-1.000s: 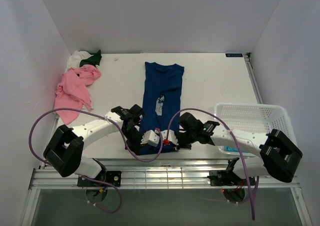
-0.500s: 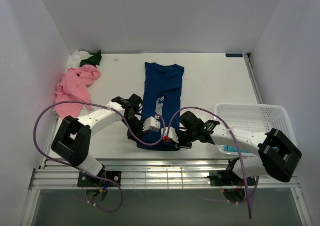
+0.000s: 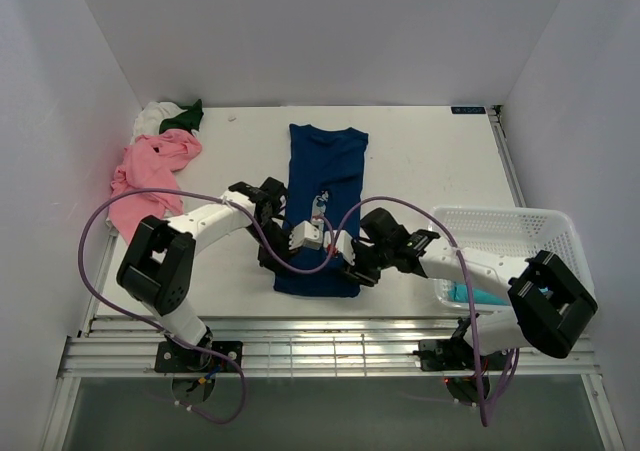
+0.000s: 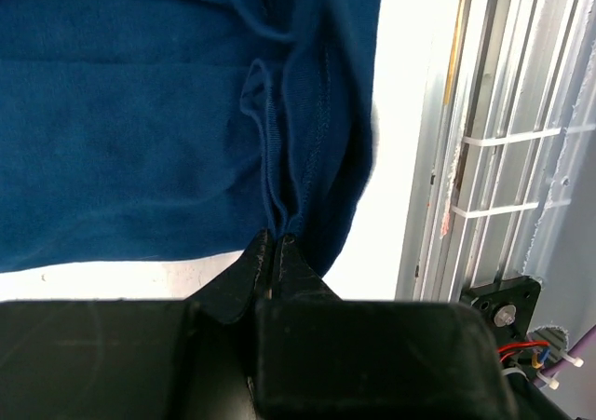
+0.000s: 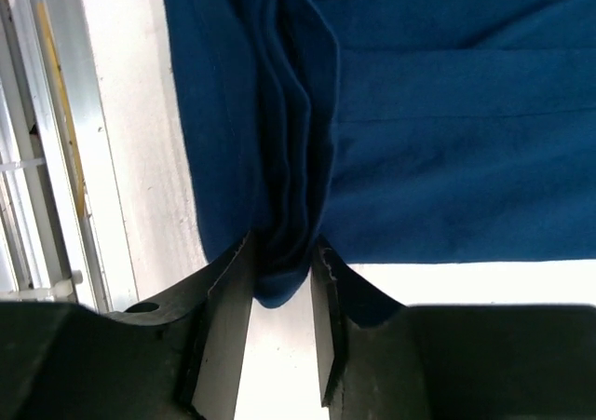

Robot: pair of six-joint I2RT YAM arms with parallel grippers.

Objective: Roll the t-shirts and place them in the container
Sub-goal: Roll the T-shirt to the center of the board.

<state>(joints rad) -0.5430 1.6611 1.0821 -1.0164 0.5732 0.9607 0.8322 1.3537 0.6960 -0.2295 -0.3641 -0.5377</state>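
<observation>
Your navy t-shirt [image 3: 325, 171] lies folded into a long strip just left of the basket [image 3: 490, 210], and its roll could start crooked if your arms travel unevenly. The left gripper [image 4: 277, 243] is clenched on only a thin pinch of hem, which may slip free. The right gripper [image 5: 284, 257] is opening around a thicker bunched fold.

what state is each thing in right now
navy t-shirt: folded lengthwise, near hem pinched
left gripper: shut on its hem
right gripper: opening around its hem
pink t-shirt: crumpled
white t-shirt: crumpled
dark green t-shirt: crumpled
basket: upright
</observation>
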